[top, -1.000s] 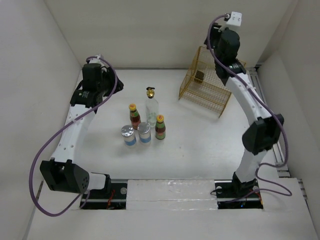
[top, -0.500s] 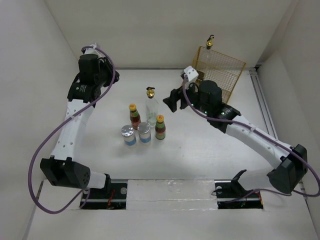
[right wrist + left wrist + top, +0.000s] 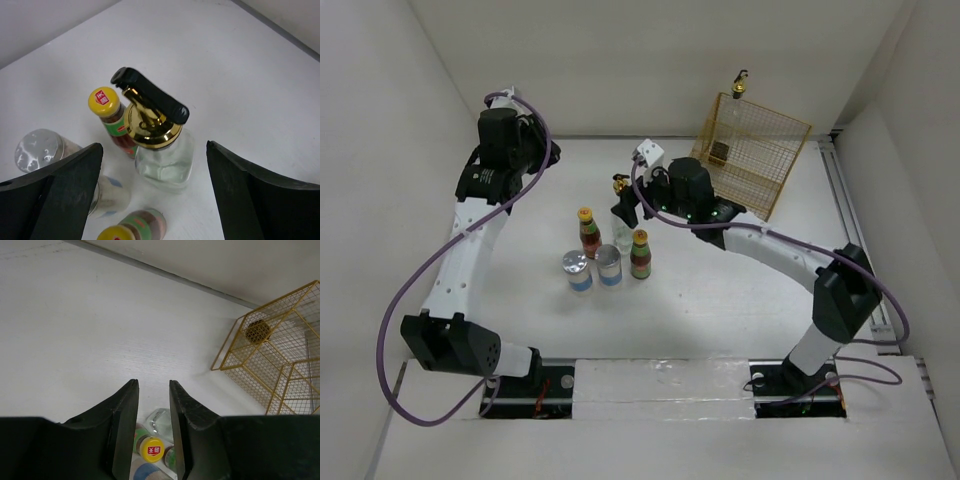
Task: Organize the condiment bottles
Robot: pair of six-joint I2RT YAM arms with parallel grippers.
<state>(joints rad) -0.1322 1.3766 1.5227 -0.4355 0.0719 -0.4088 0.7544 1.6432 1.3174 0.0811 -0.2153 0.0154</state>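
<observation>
A clear glass bottle [image 3: 162,162] with a gold spout [image 3: 620,183] stands at the back of the cluster of condiment bottles. My right gripper [image 3: 154,146] is open wide on either side of it, not touching it. Two yellow-capped sauce bottles [image 3: 588,231] [image 3: 640,252] and two silver-lidded jars [image 3: 576,269] [image 3: 609,265] stand just in front. A second bottle's gold spout [image 3: 740,82] shows above the yellow wire rack [image 3: 765,150]. My left gripper [image 3: 152,385] hangs high over the cluster at back left. Its jaws are a narrow gap apart and hold nothing.
The rack [image 3: 265,357] stands at the back right near the rear wall. White walls close in the table on the left, back and right. The right arm [image 3: 770,250] stretches across the middle of the table to the cluster.
The right gripper has left the rack, where a glass bottle now stands. It has swung left to the other glass bottle with its jaws opened wide. The left jaws have narrowed a little.
</observation>
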